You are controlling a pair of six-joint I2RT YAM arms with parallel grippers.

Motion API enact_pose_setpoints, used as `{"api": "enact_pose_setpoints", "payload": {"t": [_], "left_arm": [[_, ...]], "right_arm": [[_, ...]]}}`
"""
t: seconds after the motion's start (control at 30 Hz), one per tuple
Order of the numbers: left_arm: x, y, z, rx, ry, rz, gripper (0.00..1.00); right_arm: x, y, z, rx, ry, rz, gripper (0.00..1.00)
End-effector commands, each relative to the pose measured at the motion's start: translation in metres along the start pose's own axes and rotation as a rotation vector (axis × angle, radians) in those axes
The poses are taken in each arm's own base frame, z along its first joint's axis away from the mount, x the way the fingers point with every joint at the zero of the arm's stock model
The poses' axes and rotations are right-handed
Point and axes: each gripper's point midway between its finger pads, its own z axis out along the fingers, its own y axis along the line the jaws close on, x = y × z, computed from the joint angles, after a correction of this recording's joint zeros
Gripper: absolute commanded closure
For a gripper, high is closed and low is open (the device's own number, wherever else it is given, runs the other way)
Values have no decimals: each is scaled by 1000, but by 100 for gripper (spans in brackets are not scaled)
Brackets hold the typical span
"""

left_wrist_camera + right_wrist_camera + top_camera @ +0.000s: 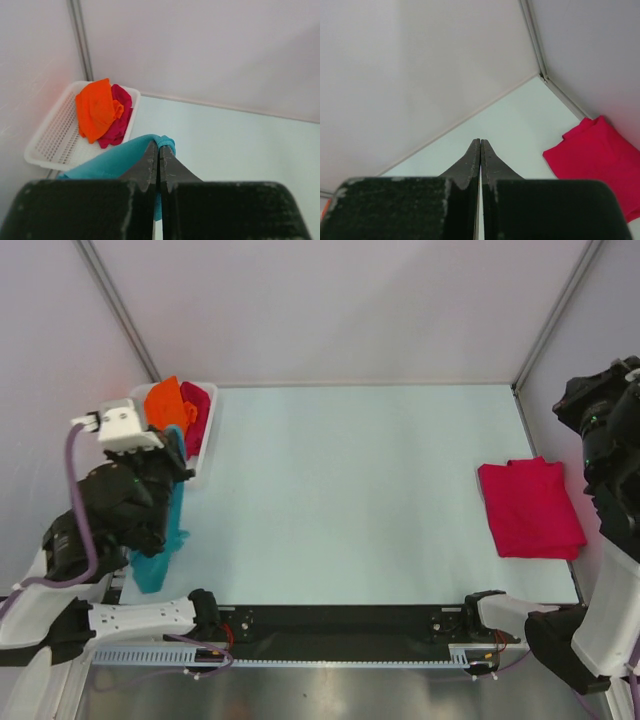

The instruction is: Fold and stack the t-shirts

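1. Black left gripper (pixel 159 150) clenched a fold of the soft teal cotton t-shirt (pixel 112 161), which hung at the lower left of the top view.
2. Empty, the right gripper (pixel 480 145) was pinched shut near the folded crimson-pink t-shirt (pixel 530 508).
3. Best likely: swing the teal cloth clear of the white slatted basket (pixel 47 145), then spread it flat mid-table.

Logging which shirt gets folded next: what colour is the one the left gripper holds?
It is a teal shirt, clearest in the left wrist view.

Overhead camera looks down; wrist cameras look outward across the shared table (pixel 350 490).
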Motion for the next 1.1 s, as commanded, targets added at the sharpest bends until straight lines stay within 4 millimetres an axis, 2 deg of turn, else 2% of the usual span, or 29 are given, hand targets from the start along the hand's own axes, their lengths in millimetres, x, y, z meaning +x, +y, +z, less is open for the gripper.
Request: {"api": "enact_pose_setpoints", "payload": {"t": [0.0, 0.1, 0.13, 0.17, 0.2, 0.3, 0.37, 0.4, 0.47, 0.53, 0.57, 0.6, 0.63, 0.67, 0.73, 0.77, 0.83, 0.87, 0.9, 0.93, 0.97, 1.0, 1.03, 1.07], "left_arm": [[1, -64, 9, 151, 25, 59, 100], [14, -119, 14, 305, 79, 102, 100], [19, -130, 16, 331, 95, 111, 100], [29, -153, 13, 428, 135, 102, 100], [40, -167, 20, 442, 165, 111, 100], [52, -213, 12, 610, 223, 72, 100], [50, -233, 4, 700, 241, 59, 100], [43, -245, -3, 744, 228, 60, 100], [27, -255, -12, 802, 170, 77, 100], [9, -253, -16, 824, 120, 50, 100], [-9, -242, -23, 848, 75, 6, 100], [-5, -241, -27, 870, 64, 1, 100], [-22, -238, -31, 891, 7, -54, 100], [-30, -223, -36, 893, -21, -86, 100], [-43, -207, -37, 863, -66, -129, 100], [-50, -189, -37, 831, -86, -154, 100], [-50, -162, -24, 692, -79, -162, 100], [-51, -151, -20, 642, -72, -162, 100], [-43, -139, -13, 569, -46, -128, 100], [-40, -134, -10, 541, -35, -120, 100], [-39, -130, -9, 521, -26, -117, 100], [-34, -126, -8, 503, -14, -105, 100], [-32, -123, -7, 489, -11, -108, 100], [-30, -119, -7, 477, -10, -110, 100]], "right_arm": [[-6, 8, 4, -22, -28, 33, 100], [-4, 4, 7, 0, -30, 19, 100], [-4, 3, 7, 4, -31, 16, 100], [-4, 3, 7, 5, -30, 12, 100], [-5, 0, 7, 15, -36, 11, 100], [-5, -4, 7, 37, -41, -9, 100], [-6, -6, 8, 46, -45, -13, 100], [-5, -7, 8, 51, -45, -13, 100], [-5, -7, 9, 52, -43, -16, 100], [-1, -5, 12, 53, -33, -16, 100], [0, -5, 13, 54, -32, -15, 100], [2, -5, 14, 52, -25, -17, 100], [3, -4, 17, 53, -23, -20, 100], [5, -3, 18, 50, -16, -22, 100], [9, 0, 22, 44, -1, -27, 100], [14, 4, 26, 31, 17, -33, 100], [24, 9, 32, 15, 55, -47, 100], [37, 18, 41, -13, 107, -59, 100], [47, 24, 45, -35, 147, -59, 100], [64, 28, 50, -51, 212, -53, 100], [87, 47, 50, -153, 314, -36, 100], [110, 56, 52, -195, 395, -26, 100], [149, 61, 60, -225, 502, -18, 100], [182, 82, 46, -349, 634, 26, 100]]}}
